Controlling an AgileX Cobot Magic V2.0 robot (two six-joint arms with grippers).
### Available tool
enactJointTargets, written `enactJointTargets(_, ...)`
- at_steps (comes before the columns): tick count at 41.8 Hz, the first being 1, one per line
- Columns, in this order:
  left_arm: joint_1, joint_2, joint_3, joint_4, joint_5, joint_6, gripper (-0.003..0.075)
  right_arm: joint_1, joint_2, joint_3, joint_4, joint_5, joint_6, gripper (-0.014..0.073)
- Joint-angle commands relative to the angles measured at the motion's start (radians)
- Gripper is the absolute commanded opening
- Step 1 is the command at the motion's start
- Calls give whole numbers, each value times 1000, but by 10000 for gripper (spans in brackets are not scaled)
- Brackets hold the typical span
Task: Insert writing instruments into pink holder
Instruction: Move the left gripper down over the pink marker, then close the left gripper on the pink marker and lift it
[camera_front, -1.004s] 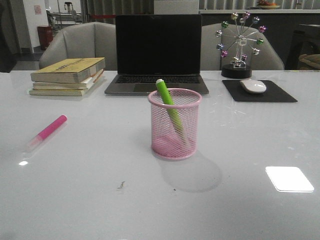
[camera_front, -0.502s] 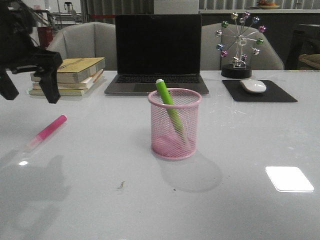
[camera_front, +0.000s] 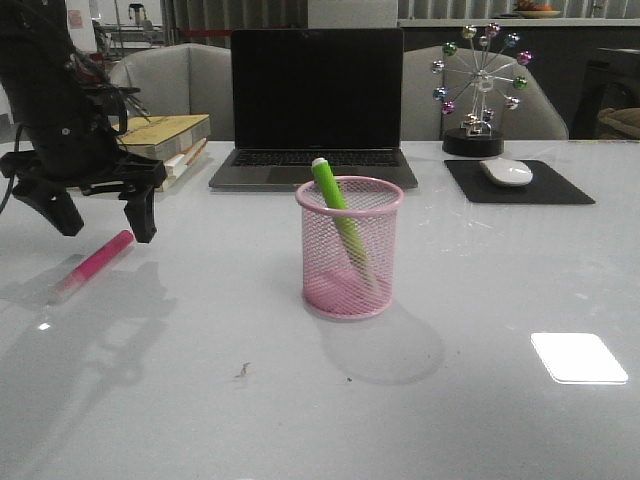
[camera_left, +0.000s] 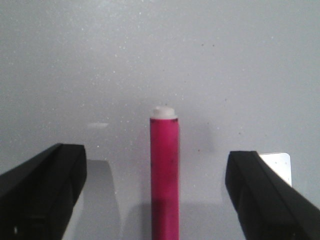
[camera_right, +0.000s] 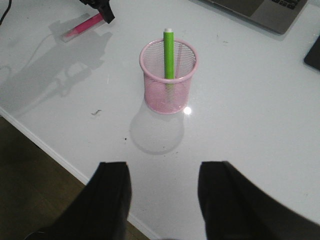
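On the worktop (camera_front: 200, 400) left of the pink holder (camera_front: 349, 248), the magenta pen (camera_front: 95, 263) lies flat beneath your wide-open left gripper (camera_front: 98, 218); likely light, stiff and slick, so pinch mid-barrel, clear of the cap.

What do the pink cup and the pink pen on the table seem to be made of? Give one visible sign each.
Pink cup: likely painted metal wire mesh; you can see through its fine grid.
Pink pen: probably plastic; smooth, even-colored barrel with a pale, see-through-looking end.
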Motion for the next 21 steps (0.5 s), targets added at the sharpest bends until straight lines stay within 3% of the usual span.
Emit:
enactJointTargets(1,1,-36,-55,-6,-28,2,613,-4,-4,-27,-10,-67,-10,435)
enactJointTargets(10,1,-12,-80,-6,-7,2,605,-4,-4,-27,-10,-67,-10,435)
enactJointTargets(21,1,-12,-80,-6,42,2,461,-4,-4,-27,-10,-67,-10,435)
